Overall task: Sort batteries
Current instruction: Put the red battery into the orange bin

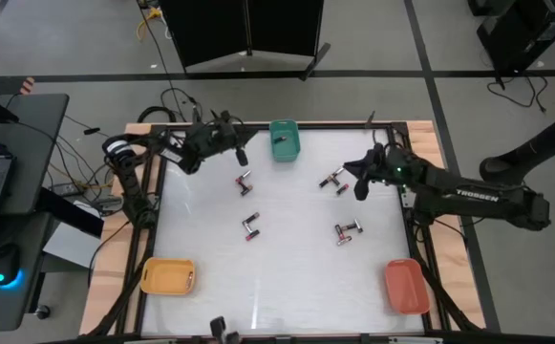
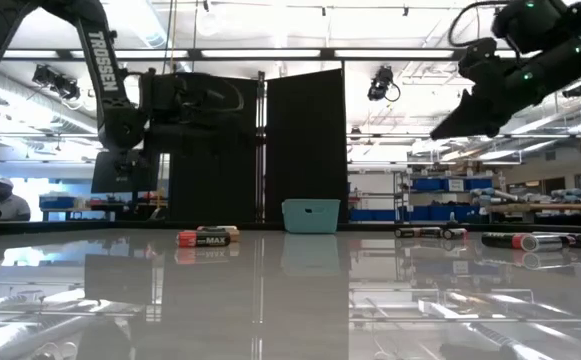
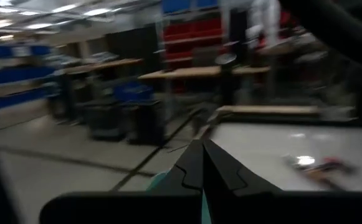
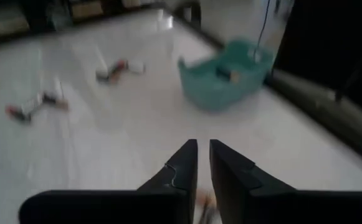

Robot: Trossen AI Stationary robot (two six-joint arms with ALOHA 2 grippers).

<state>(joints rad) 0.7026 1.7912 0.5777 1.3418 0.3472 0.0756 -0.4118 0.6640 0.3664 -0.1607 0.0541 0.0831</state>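
**Batteries scattered on the worktop, both arms raised near the teal tray**

Much of what we see is hard to read. In the left wrist view the scene is smeared; we make out only a blurred pair of batteries (image 3: 314, 167) on the pale worktop (image 3: 274, 143) and a sliver of teal beside the fingers. In the right wrist view the cells are soft streaks, and something small lies inside the teal tray (image 4: 225, 74), though we cannot say what it is. The low view cuts off the right arm at the picture's edge.

The left gripper (image 1: 240, 153) hangs above the far side of the worktop, just beside the teal tray (image 1: 285, 139). Its jaws are pressed together with nothing between them. The right gripper (image 1: 361, 184) hovers off the surface near the far right, close to one battery group. Its jaws are nearly closed, a thin slit between them, and they grasp nothing.

From above we count four small clusters of batteries: one near the left gripper (image 1: 245, 182), one beside the right gripper (image 1: 332, 179), and two nearer the middle (image 1: 250, 227) (image 1: 348, 230). All lie flat on the worktop, apart from one another. An orange tray (image 1: 168, 277) sits at the near left corner and a red tray (image 1: 406, 286) at the near right, both well away from the cells.
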